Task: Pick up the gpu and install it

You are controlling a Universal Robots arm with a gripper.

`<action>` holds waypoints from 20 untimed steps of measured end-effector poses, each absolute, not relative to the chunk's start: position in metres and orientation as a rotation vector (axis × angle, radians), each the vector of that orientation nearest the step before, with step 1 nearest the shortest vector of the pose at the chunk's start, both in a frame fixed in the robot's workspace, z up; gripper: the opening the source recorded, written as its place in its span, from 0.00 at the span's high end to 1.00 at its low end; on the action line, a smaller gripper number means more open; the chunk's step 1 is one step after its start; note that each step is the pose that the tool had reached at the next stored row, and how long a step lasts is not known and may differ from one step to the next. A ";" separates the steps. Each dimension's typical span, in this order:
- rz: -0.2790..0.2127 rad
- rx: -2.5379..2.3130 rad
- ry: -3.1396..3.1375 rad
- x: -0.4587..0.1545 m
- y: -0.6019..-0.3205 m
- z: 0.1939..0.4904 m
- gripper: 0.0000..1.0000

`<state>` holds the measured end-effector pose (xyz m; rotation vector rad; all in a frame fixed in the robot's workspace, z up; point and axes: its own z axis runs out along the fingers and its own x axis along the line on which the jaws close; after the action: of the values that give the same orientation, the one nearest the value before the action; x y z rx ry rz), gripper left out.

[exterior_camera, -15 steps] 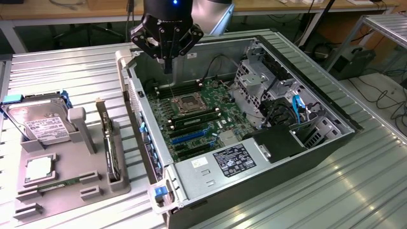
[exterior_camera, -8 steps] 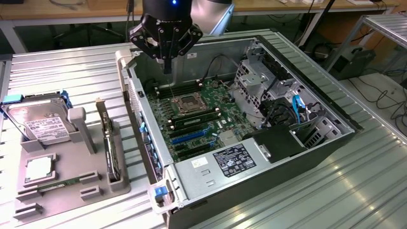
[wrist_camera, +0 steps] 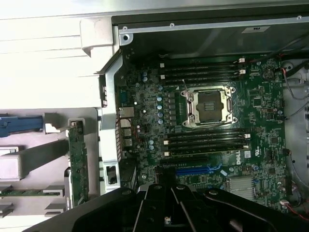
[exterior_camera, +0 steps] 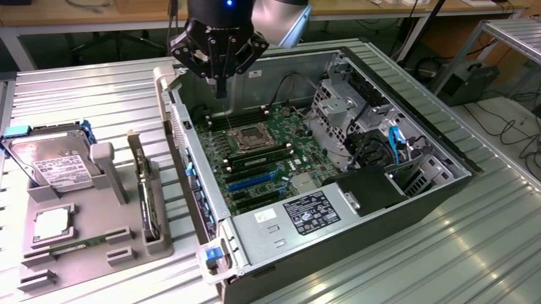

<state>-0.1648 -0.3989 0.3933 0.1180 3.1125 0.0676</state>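
Note:
The gpu [exterior_camera: 149, 201] stands on edge in a slot of the grey holder [exterior_camera: 85, 253] on the exterior view's left, outside the case; it is a thin card with a green board [wrist_camera: 77, 164] and a metal end bracket. My gripper [exterior_camera: 222, 93] hangs above the far corner of the open computer case, over the motherboard [exterior_camera: 258, 158] near the memory slots. Its fingers are shut together to a narrow tip with nothing between them. It is well apart from the gpu. The blue expansion slot [exterior_camera: 250, 183] on the motherboard is bare.
The holder also carries a silver hard drive [exterior_camera: 52, 163], a processor [exterior_camera: 50, 223] and a small memory stick [exterior_camera: 80, 244]. The case's side wall [exterior_camera: 182, 164] rises between holder and motherboard. Drive cages and cables [exterior_camera: 372, 139] fill the case's right part.

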 end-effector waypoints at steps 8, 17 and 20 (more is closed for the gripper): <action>0.068 0.118 3.113 -0.166 -0.399 0.393 0.89; 0.068 0.118 3.112 -0.169 -0.399 0.393 0.89; 0.068 0.118 3.112 -0.169 -0.399 0.393 0.89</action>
<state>-0.1692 -0.3989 0.3933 0.1180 3.1125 0.0676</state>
